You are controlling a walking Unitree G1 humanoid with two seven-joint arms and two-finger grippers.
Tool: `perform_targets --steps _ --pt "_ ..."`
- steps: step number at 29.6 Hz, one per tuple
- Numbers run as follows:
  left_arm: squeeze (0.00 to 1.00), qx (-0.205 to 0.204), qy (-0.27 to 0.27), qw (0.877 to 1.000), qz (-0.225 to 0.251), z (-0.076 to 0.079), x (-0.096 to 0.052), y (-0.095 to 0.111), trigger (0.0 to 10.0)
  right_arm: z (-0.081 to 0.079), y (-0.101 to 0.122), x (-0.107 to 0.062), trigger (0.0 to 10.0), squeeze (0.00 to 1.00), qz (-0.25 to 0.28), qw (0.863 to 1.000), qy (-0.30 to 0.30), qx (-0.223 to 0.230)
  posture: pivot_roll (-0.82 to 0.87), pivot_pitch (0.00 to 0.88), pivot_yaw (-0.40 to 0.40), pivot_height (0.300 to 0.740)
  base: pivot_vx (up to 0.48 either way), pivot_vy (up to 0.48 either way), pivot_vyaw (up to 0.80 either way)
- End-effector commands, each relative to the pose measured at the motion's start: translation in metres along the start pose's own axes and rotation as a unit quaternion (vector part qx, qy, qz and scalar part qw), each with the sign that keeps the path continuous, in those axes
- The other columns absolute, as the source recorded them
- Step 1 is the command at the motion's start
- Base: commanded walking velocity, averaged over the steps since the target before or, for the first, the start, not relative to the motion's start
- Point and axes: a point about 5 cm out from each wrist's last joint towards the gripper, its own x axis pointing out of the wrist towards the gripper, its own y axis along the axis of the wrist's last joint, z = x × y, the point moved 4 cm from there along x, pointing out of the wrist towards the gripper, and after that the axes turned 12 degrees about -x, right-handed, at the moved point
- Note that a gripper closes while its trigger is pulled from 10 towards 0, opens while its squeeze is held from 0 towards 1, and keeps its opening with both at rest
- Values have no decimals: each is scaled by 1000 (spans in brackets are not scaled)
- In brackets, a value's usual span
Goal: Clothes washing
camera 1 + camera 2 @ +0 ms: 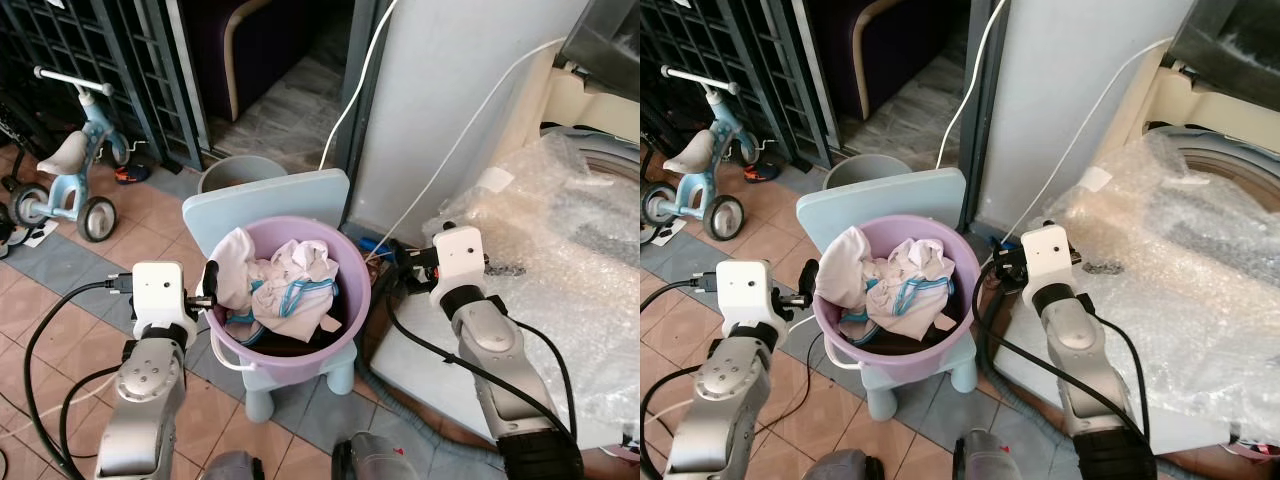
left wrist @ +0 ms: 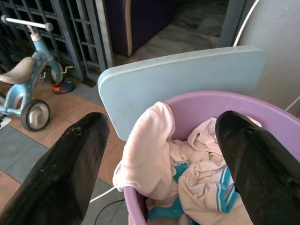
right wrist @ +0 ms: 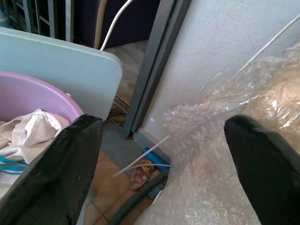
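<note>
— So why is the left gripper (image 2: 161, 154) parked right at the bucket's near rim?

— Its two black fingers (image 2: 70, 173) are spread wide with nothing between them, and the clothes (image 1: 285, 285) lie just ahead of the tips. I'd judge it is lined up to reach in for the pale pink garment (image 2: 147, 154) draped over the rim.

— And the purple bucket (image 1: 355, 330) itself?

— It sits on a small light-blue chair (image 1: 270, 205), which lifts the laundry to arm height, between the two grippers.

— What about the right gripper (image 3: 164, 164)?

— Also open and empty, on the bucket's far side from the left one. Just beyond its fingers are the grey wall (image 3: 225, 37) and bubble wrap (image 1: 560, 250) spread over the washing machine (image 1: 1225, 165).

— What can't you make out?

— How deep the pile goes; the bucket's bottom is dark and covered. The machine's opening is veiled by the wrap and cut off at the frame edge, so I can't tell whether it is open.
</note>
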Motion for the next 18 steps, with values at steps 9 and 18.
perform_targets --steps 9,18 --pt "0 16 19 1000 -7 -10 1 2 10000 -22 0 7 10000 0 -9 999 52 7 31 123 -41 740 0 0 701" --pt "0 15 20 1000 -3 -9 -4 6 10000 -23 -6 23 10000 0 -40 998 57 2 66 143 -52 740 0 0 0"
